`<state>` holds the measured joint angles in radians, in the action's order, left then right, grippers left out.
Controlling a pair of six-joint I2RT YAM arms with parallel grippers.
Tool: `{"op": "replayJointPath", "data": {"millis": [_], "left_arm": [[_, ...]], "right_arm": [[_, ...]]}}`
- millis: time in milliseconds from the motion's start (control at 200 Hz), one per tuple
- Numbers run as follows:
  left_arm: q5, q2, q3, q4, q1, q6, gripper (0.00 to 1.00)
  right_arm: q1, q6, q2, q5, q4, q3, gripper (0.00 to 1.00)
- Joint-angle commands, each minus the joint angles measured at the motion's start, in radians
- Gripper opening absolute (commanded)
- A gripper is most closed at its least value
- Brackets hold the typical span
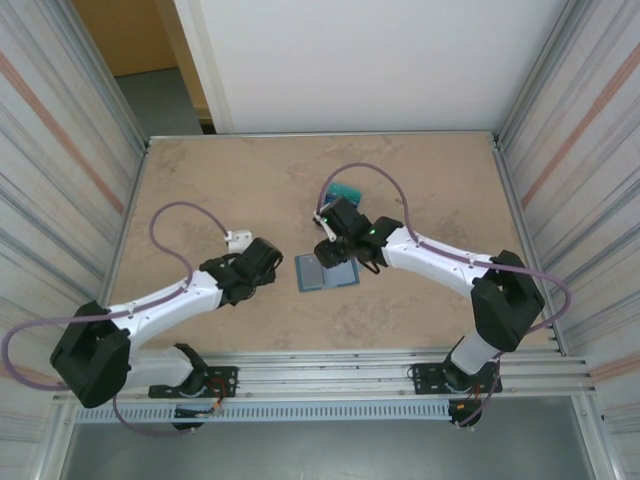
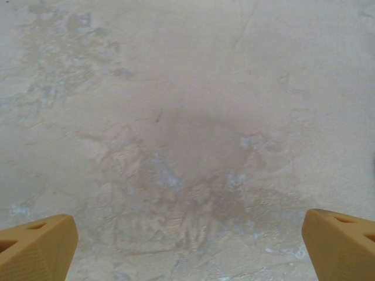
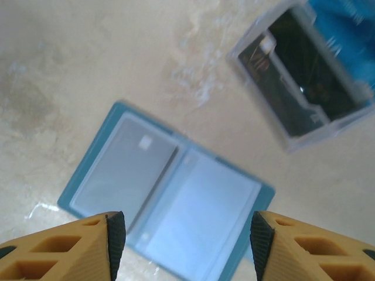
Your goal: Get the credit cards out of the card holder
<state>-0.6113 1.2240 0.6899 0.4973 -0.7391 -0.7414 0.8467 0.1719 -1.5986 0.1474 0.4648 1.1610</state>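
1. The worktop (image 1: 250,180) is mottled beige, stone-like and scuffed pale in patches. Ribbed metal walls (image 1: 60,120) fence it in.
2. The left jaws are spread wide over bare worktop, with nothing between the orange fingertips (image 2: 35,249).
3. The right jaws stand apart and empty. Directly below and between them lies the card holder (image 3: 170,193), opened flat, with a slate-blue rim and pale glossy slots.
4. Beyond them to the right sits a clear boxy tray (image 3: 293,82), dark inside, with a blurred blue card (image 3: 345,17) at its far end.
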Motion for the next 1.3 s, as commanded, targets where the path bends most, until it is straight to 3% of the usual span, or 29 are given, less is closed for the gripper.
{"op": "replayJointPath", "data": {"millis": [0, 145, 396, 616, 932, 1293], "left_arm": [[-0.073, -0.075, -0.046, 0.004, 0.013, -0.064, 0.99], [-0.056, -0.150, -0.108, -0.019, 0.048, -0.086, 0.99], [0.014, -0.249, -0.191, -0.054, 0.131, -0.121, 0.99], [0.033, -0.282, -0.207, -0.054, 0.161, -0.110, 0.99], [0.050, -0.263, -0.207, -0.058, 0.165, -0.114, 0.99], [0.055, -0.250, -0.202, -0.062, 0.167, -0.113, 0.99]], "right_arm": [[0.057, 0.149, 0.001, 0.109, 0.027, -0.001, 0.60], [0.132, 0.225, -0.061, 0.150, 0.053, 0.029, 0.60], [0.191, 0.277, -0.209, 0.115, 0.087, 0.101, 0.55], [0.195, 0.282, -0.291, 0.089, 0.097, 0.154, 0.52], [0.192, 0.280, -0.339, 0.066, 0.096, 0.175, 0.59], [0.178, 0.287, -0.371, 0.049, 0.092, 0.165, 0.60]]}}
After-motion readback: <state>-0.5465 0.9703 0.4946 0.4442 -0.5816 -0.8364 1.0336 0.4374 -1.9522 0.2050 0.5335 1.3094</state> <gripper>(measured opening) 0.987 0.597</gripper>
